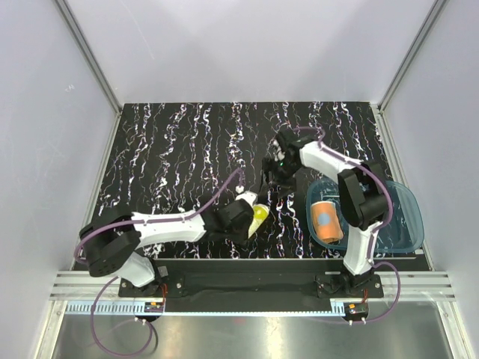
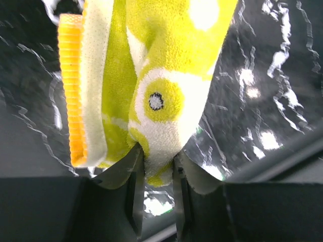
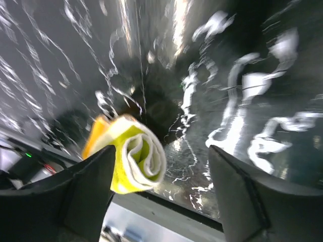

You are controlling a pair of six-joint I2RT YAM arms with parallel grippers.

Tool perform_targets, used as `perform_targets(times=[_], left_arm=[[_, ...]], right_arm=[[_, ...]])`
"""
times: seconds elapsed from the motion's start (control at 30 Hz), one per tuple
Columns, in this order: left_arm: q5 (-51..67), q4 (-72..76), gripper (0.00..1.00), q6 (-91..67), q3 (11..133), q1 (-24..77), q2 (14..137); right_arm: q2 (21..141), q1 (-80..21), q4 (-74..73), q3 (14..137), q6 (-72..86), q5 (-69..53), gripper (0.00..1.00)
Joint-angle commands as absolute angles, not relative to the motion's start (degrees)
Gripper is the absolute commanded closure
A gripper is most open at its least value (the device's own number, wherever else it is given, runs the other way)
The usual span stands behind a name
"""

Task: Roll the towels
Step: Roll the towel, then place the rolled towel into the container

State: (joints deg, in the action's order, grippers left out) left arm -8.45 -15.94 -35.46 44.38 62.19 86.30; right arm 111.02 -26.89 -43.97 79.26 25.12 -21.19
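Now, from above, the yellow towel [image 1: 260, 216] is seen at the left gripper [image 1: 253, 218], near the front middle of the black marbled table [image 1: 172, 149], while the orange towel [image 1: 327, 222] lies rolled in the blue tray [image 1: 408, 224]. On the left wrist, an edge of the yellow towel is clamped between narrow jaws. On the right wrist, the right gripper [image 3: 161, 151] is spread wide, the rolled yellow end framed between its fingers [image 3: 86, 186], ungripped.

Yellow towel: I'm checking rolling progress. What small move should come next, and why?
Probably close the right hand on its rolled end: the left hand pinches the rolled yellow towel, and the right hand stands open.
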Motion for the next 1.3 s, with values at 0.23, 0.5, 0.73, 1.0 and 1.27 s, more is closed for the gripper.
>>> perform_targets(times=[0.23,0.5,0.73,1.0,1.27], left_arm=[[17.82,3.50,1.00,-50.52,32.35,49.41,77.88],[31.80,12.99,1.00,-60.02,24.62,38.33,80.41],[38.05,16.87,1.00,-62.67,22.76,33.75,88.58],[44.21,28.56,1.00,-67.67,18.72,30.24,94.92],[46.40,29.35,1.00,-67.15,18.11,27.78,95.01]], right_arm=[[95.47,-23.38,-43.36,81.05,26.35,-23.02,0.19],[87.72,-28.29,-28.58,60.83,34.62,-29.35,0.28],[92.10,-35.32,-16.27,54.67,41.39,-28.39,0.22],[99.57,-39.20,-10.03,55.46,44.38,-26.99,0.25],[103.35,-40.52,-5.46,54.84,46.31,-25.58,0.32]])
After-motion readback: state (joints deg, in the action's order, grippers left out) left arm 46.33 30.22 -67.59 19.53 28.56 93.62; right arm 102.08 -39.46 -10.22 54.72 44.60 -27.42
